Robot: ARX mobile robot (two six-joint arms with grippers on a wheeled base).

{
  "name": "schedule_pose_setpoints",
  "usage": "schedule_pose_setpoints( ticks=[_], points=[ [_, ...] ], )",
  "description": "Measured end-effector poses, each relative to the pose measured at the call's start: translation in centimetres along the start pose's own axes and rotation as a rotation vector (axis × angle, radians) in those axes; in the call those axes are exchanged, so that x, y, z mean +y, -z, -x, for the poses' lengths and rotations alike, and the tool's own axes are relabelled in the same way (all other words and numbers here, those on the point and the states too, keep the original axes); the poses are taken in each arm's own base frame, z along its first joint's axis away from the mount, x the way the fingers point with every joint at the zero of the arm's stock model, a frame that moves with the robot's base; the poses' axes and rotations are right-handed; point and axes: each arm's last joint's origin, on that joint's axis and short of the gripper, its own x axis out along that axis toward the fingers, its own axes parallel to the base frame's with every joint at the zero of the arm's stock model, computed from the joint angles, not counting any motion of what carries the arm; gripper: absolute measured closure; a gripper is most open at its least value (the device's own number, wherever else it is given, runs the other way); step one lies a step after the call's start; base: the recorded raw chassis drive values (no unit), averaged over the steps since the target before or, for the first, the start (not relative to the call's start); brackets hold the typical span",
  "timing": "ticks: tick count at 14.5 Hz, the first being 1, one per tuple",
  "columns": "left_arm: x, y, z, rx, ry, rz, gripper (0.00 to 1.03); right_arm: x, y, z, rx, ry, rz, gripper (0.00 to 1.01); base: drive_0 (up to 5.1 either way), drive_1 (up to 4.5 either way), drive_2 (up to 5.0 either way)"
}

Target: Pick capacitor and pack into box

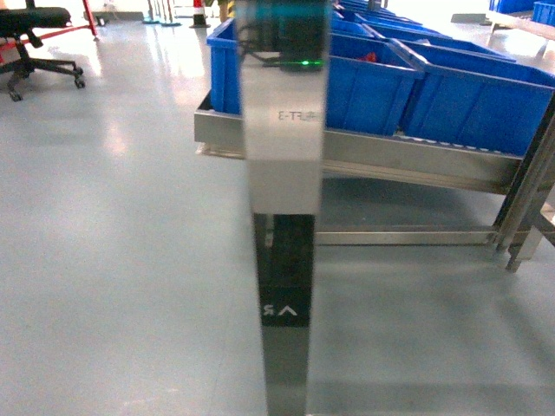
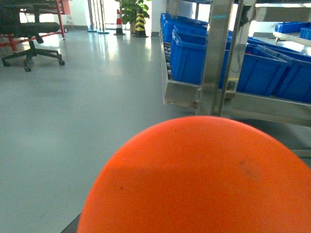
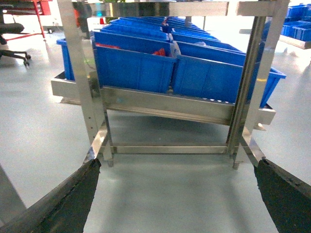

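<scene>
Your pale pink tub appears in none of the three views, and no capacitor can be made out. Your right gripper (image 3: 177, 194) has its two dark fingers (image 3: 73, 199) spread wide, framing the steel rack (image 3: 165, 104) and its large blue plastic bins (image 3: 133, 65). A smooth orange dome (image 2: 199, 179) fills the left wrist view, so you cannot tell how the left gripper stands; the head view shows a shiny vertical steel post (image 1: 282, 173) in front of the bins.

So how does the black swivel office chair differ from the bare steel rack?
The black swivel office chair is dark, on a castor base; the bare steel rack is shiny, on straight legs, and holds large blue plastic bins. Both stand on the glossy grey floor.
</scene>
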Motion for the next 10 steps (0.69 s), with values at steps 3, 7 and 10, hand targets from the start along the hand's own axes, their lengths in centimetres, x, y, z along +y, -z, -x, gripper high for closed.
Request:
schedule_pose_setpoints(
  ticks=[3, 7, 10],
  points=[
    [0.0, 0.01, 0.0, 0.001, 0.0, 0.0, 0.6, 0.0, 0.01, 0.0, 0.001, 0.0, 0.0, 0.03, -5.1, 2.37, 2.4],
    [0.0, -0.01, 0.0, 0.0, 0.0, 0.0, 0.6, 0.0, -0.01, 0.0, -0.001, 0.0, 0.0, 0.03, -5.0, 2.48, 2.5],
    [0.01, 0.0, 0.0, 0.001, -0.003, 0.0, 0.6, 0.0, -0.04, 0.0, -0.004, 0.0, 0.0, 0.03, -4.9, 2.51, 2.5]
  ],
)
